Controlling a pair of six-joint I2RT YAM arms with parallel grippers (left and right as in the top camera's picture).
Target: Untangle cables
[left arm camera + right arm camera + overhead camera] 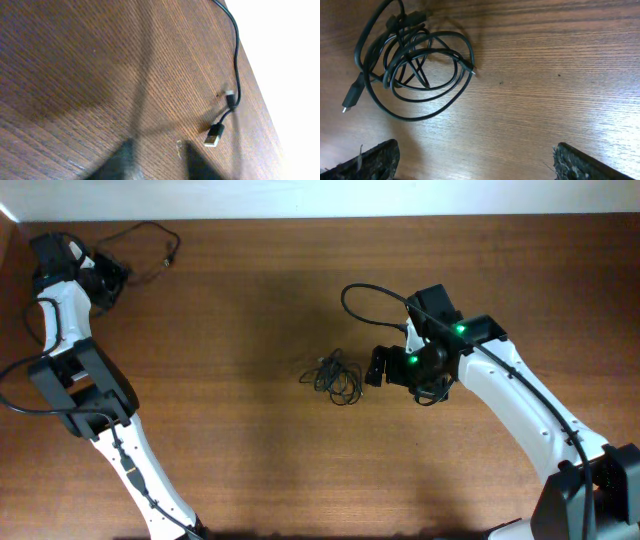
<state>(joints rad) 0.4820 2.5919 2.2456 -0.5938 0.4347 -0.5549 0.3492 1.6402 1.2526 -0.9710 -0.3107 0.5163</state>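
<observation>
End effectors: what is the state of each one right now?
Left end effector: open, holding nothing; a USB cable lies ahead of it.
Right end effector: open, holding nothing; the tangled cable bundle lies ahead.

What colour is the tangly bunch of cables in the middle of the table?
Black. The cable bundle shows best in the right wrist view.

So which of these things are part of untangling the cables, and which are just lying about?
Part of the job: knotted bundle of thin black cables; separate thin black cable with a USB plug, at the far left.
Just there: thick black wire looped off the right arm; brown wooden table.
</observation>
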